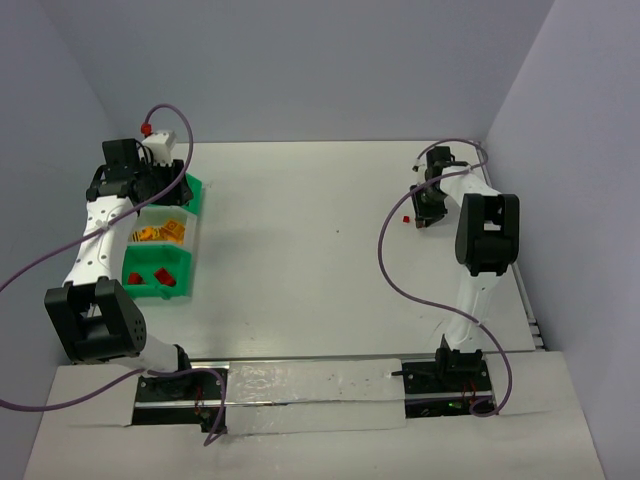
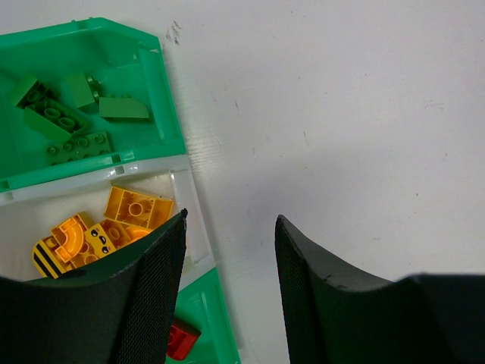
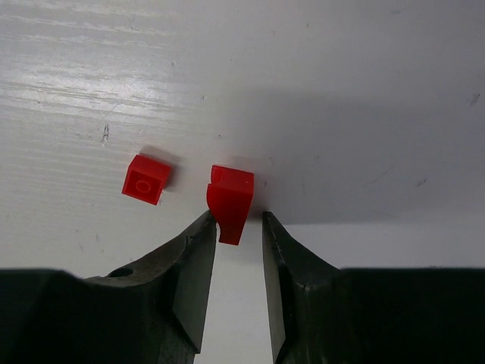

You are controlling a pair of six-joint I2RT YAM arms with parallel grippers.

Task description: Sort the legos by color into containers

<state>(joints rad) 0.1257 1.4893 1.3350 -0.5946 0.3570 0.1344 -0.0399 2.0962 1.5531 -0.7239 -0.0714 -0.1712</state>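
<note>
Three joined containers stand at the left: a far green bin (image 2: 163, 83) with green legos (image 2: 57, 121), a whitish middle bin (image 2: 193, 227) with orange-yellow legos (image 2: 114, 224), and a near green bin (image 2: 212, 311) with two red legos (image 2: 182, 340). My left gripper (image 2: 231, 220) hovers open and empty over the bins' right edge. At the far right, my right gripper (image 3: 236, 220) straddles a curved red lego (image 3: 231, 201) on the table. Its left finger touches the brick and a gap shows at the right finger. A small square red lego (image 3: 146, 180) lies just left of it.
In the top view the bins (image 1: 165, 232) sit under the left arm by the left wall. The right gripper (image 1: 425, 215) works near the table's right edge, with a red lego (image 1: 406, 217) beside it. Purple cables loop off both arms.
</note>
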